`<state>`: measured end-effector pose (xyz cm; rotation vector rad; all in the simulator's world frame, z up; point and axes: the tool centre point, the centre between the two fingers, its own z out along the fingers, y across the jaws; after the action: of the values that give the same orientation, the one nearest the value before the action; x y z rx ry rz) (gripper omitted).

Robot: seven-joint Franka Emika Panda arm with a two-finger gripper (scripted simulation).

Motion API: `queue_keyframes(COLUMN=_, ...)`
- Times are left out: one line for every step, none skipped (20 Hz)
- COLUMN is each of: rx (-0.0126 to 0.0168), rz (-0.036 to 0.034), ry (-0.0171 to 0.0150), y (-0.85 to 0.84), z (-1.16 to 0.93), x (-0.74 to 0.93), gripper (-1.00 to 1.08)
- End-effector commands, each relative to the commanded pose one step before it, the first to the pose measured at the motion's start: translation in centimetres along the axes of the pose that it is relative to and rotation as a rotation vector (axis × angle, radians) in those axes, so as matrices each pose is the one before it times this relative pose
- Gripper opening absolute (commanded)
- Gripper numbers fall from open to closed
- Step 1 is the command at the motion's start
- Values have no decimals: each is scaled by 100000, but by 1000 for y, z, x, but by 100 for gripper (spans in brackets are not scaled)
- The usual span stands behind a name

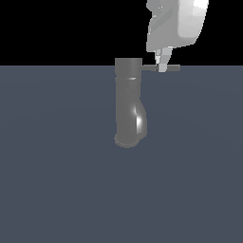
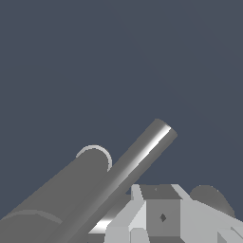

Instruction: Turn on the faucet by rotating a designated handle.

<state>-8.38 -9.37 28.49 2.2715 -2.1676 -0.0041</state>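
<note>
Fingers: two pale fingertips hang straight down onto the rod, tips right at its level. Whether they are spread or pinching it, I cannot tell; from here they overlap into one shape.
Gripper: the white gripper comes down from the top of the scene, its bulky body above the rod, toward the exterior view's right of the column.
Handle: the handle, a thin straight grey rod, sticks out level from the cap toward the exterior view's right. The fingertips meet it about midway along, and its free end pokes out past them.
Handle up close: in the wrist view the handle runs as a shiny bar with a bright streak, passing just by the pale gripper block.
Faucet: the faucet stands upright near the scene's middle, with a cylindrical cap on top, a bulging curved lower body with a glint, and a flared round end on the floor.
Faucet up close: the wrist view shows the faucet as a thick grey cylinder alongside the rod.
Floor: a flat blue-grey floor spreads all round, under black.
</note>
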Motion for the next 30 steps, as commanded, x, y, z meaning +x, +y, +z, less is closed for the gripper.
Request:
queue_keyframes(rx=365, rz=499, ry=121, y=-610, z=8, x=731, gripper=-100)
queue_keyframes(rx=1, rz=69, ry=1, y=-173, z=0, x=191, gripper=-100)
queue_keyframes(rx=1, rz=69, ry=1, y=-172, z=0, x=189, gripper=-100)
queue_keyframes(rx=1, rz=49, ry=1, y=-173, z=0, x=178, gripper=-100)
queue_keyframes(rx=1, rz=69, ry=1, y=-169, z=0, x=186, gripper=-100)
queue_keyframes(rx=1, rz=69, ry=0, y=-167, z=0, x=185, gripper=-100)
queue_keyframes(rx=0, rz=49, ry=0, y=-168, z=0, x=174, gripper=-100)
queue_keyframes(rx=0, rz=69, ry=0, y=-164, z=0, x=183, gripper=-100)
queue_keyframes(rx=0, rz=49, ry=0, y=-166, z=0, x=172, gripper=-100)
queue_keyframes(rx=0, rz=69, ry=0, y=-162, z=0, x=180, gripper=-100)
queue_keyframes(rx=0, rz=49, ry=0, y=-163, z=0, x=169, gripper=-100)
queue_keyframes(rx=0, rz=69, ry=-1, y=-159, z=0, x=178, gripper=-100)
queue_keyframes(rx=0, rz=49, ry=-1, y=-161, z=0, x=167, gripper=-100)
queue_keyframes(rx=-1, rz=69, ry=-1, y=-157, z=0, x=176, gripper=-100)
queue_keyframes(rx=-1, rz=49, ry=-1, y=-159, z=0, x=165, gripper=-100)
queue_keyframes(rx=-1, rz=69, ry=-2, y=-155, z=0, x=175, gripper=-100)
queue_keyframes(rx=-1, rz=49, ry=-2, y=-157, z=0, x=164, gripper=-100)
queue_keyframes(rx=-2, rz=69, ry=-2, y=-153, z=1, x=173, gripper=-100)
queue_keyframes(rx=-1, rz=49, ry=-2, y=-156, z=0, x=162, gripper=-100)
queue_keyframes(rx=-1, rz=49, ry=-2, y=-155, z=0, x=161, gripper=-100)
queue_keyframes(rx=-2, rz=69, ry=-3, y=-151, z=1, x=171, gripper=-100)
queue_keyframes(rx=-2, rz=49, ry=-2, y=-154, z=0, x=160, gripper=-100)
queue_keyframes(rx=-3, rz=69, ry=-4, y=-150, z=1, x=170, gripper=-100)
queue_keyframes(rx=-2, rz=49, ry=-3, y=-153, z=0, x=159, gripper=-100)
queue_keyframes(rx=-3, rz=49, ry=-3, y=-152, z=0, x=159, gripper=-100)
queue_keyframes(rx=-4, rz=69, ry=-4, y=-149, z=1, x=169, gripper=-100)
queue_keyframes(rx=-3, rz=49, ry=-3, y=-151, z=0, x=158, gripper=-100)
queue_keyframes(rx=-5, rz=69, ry=-5, y=-148, z=1, x=168, gripper=-100)
queue_keyframes(rx=-4, rz=49, ry=-3, y=-151, z=0, x=157, gripper=-100)
queue_keyframes(rx=-6, rz=69, ry=-5, y=-148, z=1, x=167, gripper=-100)
